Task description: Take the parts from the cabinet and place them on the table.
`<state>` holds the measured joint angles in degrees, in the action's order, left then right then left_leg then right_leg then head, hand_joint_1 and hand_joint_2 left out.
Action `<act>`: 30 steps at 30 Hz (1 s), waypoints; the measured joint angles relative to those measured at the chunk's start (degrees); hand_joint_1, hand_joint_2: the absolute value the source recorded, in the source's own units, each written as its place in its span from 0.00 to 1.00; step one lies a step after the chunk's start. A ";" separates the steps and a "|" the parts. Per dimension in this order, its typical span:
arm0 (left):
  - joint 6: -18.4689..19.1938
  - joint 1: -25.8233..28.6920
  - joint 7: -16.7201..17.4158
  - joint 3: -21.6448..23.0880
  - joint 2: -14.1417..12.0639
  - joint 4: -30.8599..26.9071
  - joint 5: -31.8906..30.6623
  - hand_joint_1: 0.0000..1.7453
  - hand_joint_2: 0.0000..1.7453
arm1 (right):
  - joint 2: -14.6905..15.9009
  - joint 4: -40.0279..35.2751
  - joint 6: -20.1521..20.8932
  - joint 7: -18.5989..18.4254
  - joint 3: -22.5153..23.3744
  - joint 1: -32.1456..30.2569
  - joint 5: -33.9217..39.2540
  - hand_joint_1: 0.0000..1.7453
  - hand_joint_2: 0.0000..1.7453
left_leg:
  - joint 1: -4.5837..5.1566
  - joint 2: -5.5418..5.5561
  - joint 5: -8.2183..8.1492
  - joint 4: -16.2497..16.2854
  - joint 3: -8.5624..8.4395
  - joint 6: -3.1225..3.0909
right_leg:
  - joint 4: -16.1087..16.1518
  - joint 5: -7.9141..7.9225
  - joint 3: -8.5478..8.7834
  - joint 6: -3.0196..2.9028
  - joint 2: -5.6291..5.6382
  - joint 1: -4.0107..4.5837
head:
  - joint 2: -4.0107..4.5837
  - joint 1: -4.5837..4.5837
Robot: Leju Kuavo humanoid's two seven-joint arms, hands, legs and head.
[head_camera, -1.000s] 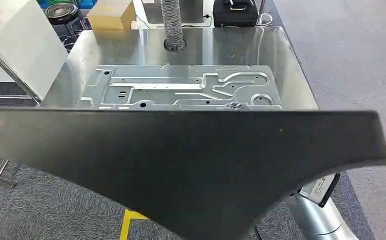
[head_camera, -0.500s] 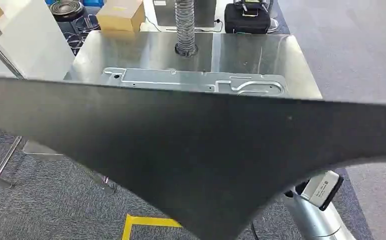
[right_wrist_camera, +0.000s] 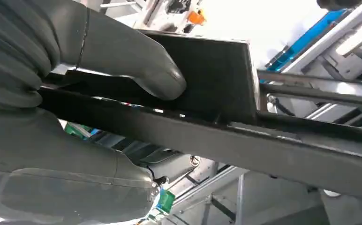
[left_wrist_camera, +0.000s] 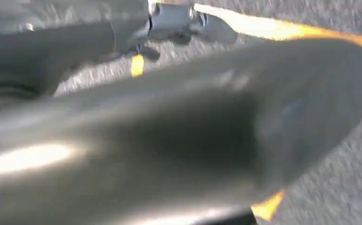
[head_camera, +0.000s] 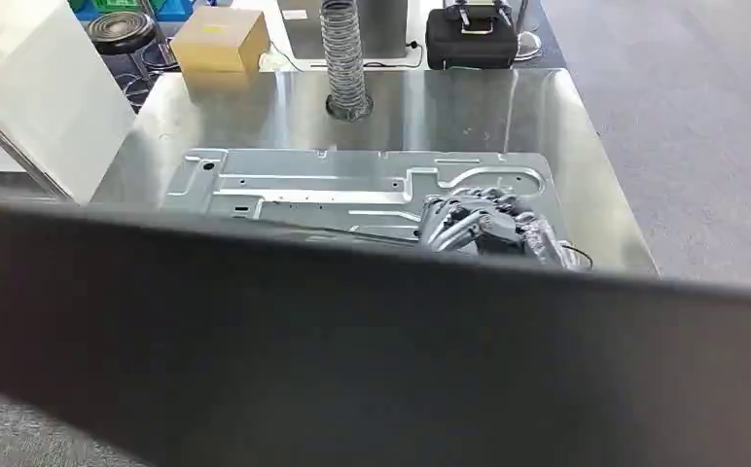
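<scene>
A large black part (head_camera: 352, 341) spans the near half of the head view, carried flat and wide so that it can be laid down on the steel table (head_camera: 586, 165) ahead; that seems the reason it is held level rather than on edge. In the right wrist view the right hand (right_wrist_camera: 76, 93) grips the part's rim, thumb (right_wrist_camera: 137, 70) pressed on one face and the palm under the other, so the hand is closed narrow around the black edge (right_wrist_camera: 207, 131). In the head view this hand (head_camera: 488, 226) peeks just over the part's far edge, right of centre, its fingers curled above a stamped metal panel (head_camera: 352, 185) that already lies on the table. The left hand's state I cannot tell (its wrist view is a blur of grey surface and floor (left_wrist_camera: 329, 197)). Far off stand a ribbed hose (head_camera: 344, 53) rising from the table, a cardboard box (head_camera: 218, 39) to the left and a black case (head_camera: 474, 34) to the right. By my judgement the part is over the table's near edge, not yet set down.
</scene>
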<state>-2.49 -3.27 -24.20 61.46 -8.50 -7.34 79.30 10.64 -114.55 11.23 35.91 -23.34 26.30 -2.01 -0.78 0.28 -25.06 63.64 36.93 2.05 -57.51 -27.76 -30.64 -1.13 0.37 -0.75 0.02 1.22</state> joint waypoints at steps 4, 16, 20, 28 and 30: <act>0.00 -0.03 -0.17 0.35 -0.27 0.04 -0.02 0.00 0.00 | 0.72 -0.83 -0.55 0.31 0.33 -0.29 0.26 1.00 1.00 | 0.65 -0.02 0.68 -5.64 -2.45 -1.44 | 0.12 -0.96 0.54 1.15 0.07 0.23 | 0.00 -0.09; 0.13 -0.03 -0.53 1.20 -0.59 0.07 -0.02 0.00 0.00 | 2.82 -3.65 -2.14 0.75 1.33 -1.74 -1.18 1.00 1.00 | 0.57 0.12 -1.30 -6.61 -5.42 -3.36 | -14.02 -2.73 -9.24 2.08 -0.10 0.06 | 0.00 -0.07; 0.13 -0.26 -0.50 1.66 -0.62 0.09 -0.02 0.00 0.00 | 3.24 -4.81 -3.02 -0.11 1.77 -2.10 -1.79 1.00 1.00 | 1.02 0.29 -2.87 -6.29 -6.41 -2.35 | -1.05 2.92 -4.24 1.21 -0.28 0.42 | 0.00 0.57; 0.17 -0.43 -0.48 2.34 -1.21 0.17 -0.02 0.00 0.00 | 3.83 -6.03 -3.71 -0.41 2.51 -2.78 -2.79 1.00 1.00 | 0.39 0.01 -10.78 10.17 1.44 0.13 | -0.30 1.45 -2.36 -0.45 -0.08 0.05 | 0.00 2.86; 0.24 -0.19 -0.48 2.38 -1.21 0.17 0.00 0.00 0.00 | 3.83 -6.12 -4.70 -1.20 2.54 -2.99 -4.15 1.00 1.00 | 0.25 0.01 -9.02 12.13 3.80 0.19 | -0.31 0.87 -1.59 -0.40 0.04 0.06 | 0.00 2.88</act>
<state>-2.25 -3.46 -24.68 63.84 -9.70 -7.17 79.30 14.47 -120.67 6.53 34.71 -20.81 23.30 -6.17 -0.53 0.29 -34.08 75.78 40.73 2.24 -57.81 -26.88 -32.23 -1.53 0.41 -0.70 0.02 4.11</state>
